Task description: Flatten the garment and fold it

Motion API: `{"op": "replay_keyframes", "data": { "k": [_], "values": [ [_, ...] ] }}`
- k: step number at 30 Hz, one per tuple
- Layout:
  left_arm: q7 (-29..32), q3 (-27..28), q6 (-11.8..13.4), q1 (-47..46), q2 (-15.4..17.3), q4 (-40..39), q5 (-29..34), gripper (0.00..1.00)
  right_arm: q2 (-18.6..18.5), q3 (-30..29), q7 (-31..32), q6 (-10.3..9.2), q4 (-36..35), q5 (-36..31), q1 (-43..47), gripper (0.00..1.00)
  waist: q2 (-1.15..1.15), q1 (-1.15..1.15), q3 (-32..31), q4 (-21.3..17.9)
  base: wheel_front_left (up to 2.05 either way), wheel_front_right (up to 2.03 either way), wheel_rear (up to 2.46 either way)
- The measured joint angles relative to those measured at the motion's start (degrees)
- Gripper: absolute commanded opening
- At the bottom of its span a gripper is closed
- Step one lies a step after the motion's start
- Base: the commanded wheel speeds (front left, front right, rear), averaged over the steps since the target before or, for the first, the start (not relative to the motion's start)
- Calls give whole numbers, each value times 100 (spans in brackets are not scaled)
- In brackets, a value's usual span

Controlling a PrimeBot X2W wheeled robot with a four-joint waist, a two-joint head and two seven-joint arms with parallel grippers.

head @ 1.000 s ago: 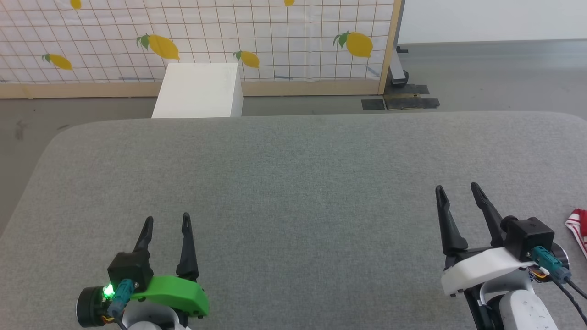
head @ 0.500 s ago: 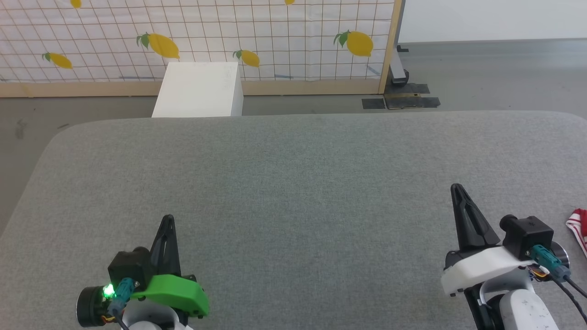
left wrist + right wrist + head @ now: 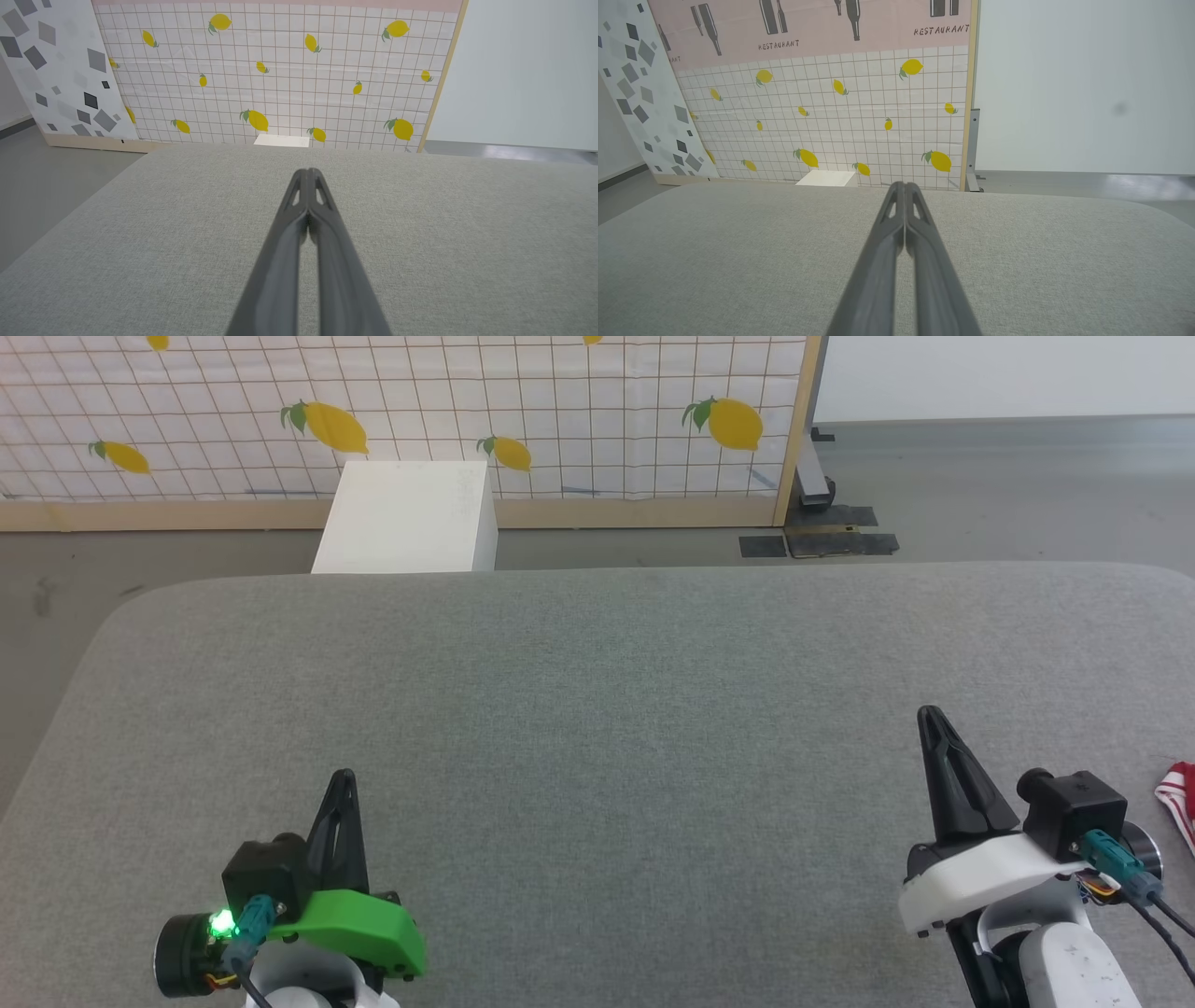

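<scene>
a wide grey fabric-covered worktop [image 3: 597, 709] spreads before the robot, its far corners rounded, and the whole middle of it lies bare, so nothing stands between the two arms. beyond its far edge a white box [image 3: 406, 518] stands on the grey floor [image 3: 980, 495] against a gridded lemon-print panel [image 3: 560, 411] in a pale wooden frame; some flat black plates [image 3: 822, 543] lie at the foot of the frame's right post. the left wrist view also takes in a white panel with grey flecks [image 3: 51, 70] to the left of the lemons. the left gripper [image 3: 342, 777], on its green mount, hovers near the near-left part of the worktop, and the right gripper [image 3: 928, 714], on its white mount, near the near-right part; both have their fingers pressed together to a single point, gripping nothing. a second ago both pairs of fingers stood apart in a v; half a second ago they had already closed, and the arms have barely shifted since. of the garment [image 3: 1178, 798] only a small scrap is in sight, lying on the worktop near its right edge, just right of the right arm's wrist and apart from the fingers: red cloth with a white-and-red striped border, cut off by the frame.
</scene>
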Motion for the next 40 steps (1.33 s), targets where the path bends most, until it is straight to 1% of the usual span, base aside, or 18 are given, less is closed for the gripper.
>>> {"op": "replay_keyframes", "data": {
  "k": [3, 33, 37, 40],
  "values": [
    [23, 12, -42, 1, -4, -13, 33, 0, 0, 0, 35, 0, -27, -10, 5, 0, 0, 0, 2, 4, 0, 0, 0],
    [346, 141, -144, 6, -82, -203, 241, 0, 0, 5, 298, 0, -290, -210, 140, 0, 0, 0, 19, 47, 0, 0, 0],
    [371, 163, -152, 7, -88, -227, 349, 0, 0, 8, 344, 0, -332, -233, 165, 0, 0, 0, 22, 52, 0, 0, 0],
    [420, 178, -189, 7, -94, -245, 358, 0, 0, 9, 365, 0, -355, -256, 221, 0, 0, 0, 23, 56, 0, 0, 0]
  ]
}}
